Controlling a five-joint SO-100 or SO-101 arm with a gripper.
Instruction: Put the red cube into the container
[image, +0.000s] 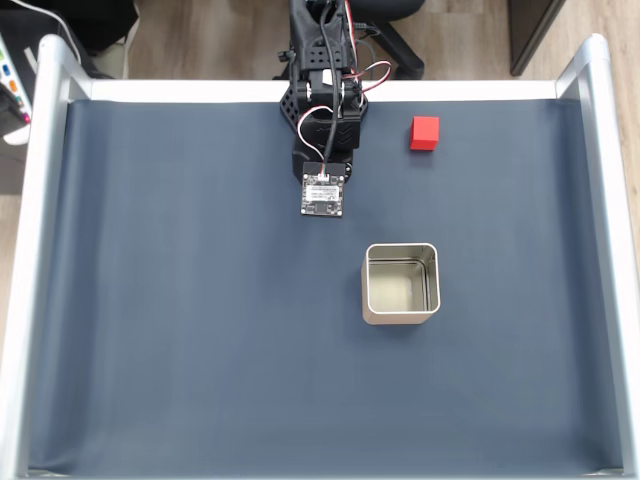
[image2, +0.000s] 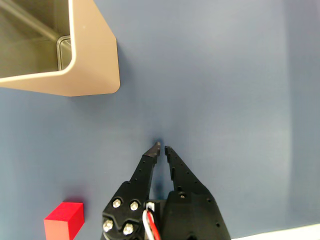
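Cube (image: 424, 132) first — red, matte, it sits flat on the dark blue mat (image: 180, 330) near the far edge of the bench, to the right of the arm's base in the fixed view and well apart from everything else. In the wrist view the cube (image2: 64, 220) shows at the lower left corner, left of the jaws and not touching them.

The tin (image: 401, 283) stands upright on the mat nearer the middle, below and slightly left of the cube in the fixed view, its square mouth open and its pale floor bare. In the wrist view one rounded corner of the tin (image2: 95, 60) fills the upper left, matte beige wall toward the camera.

The arm (image: 326, 100) is folded close to its base at the top of the fixed view, with a small circuit board (image: 324, 195) facing up on the wrist. The gripper (image2: 162, 148) hangs over bare mat — its black jaws are drawn nearly together, tips a sliver apart, with nothing between them. Red and white wires (image2: 151, 222) run between the jaw bases.

A silver frame (image: 40, 250) borders the bench on the left, far and right sides.
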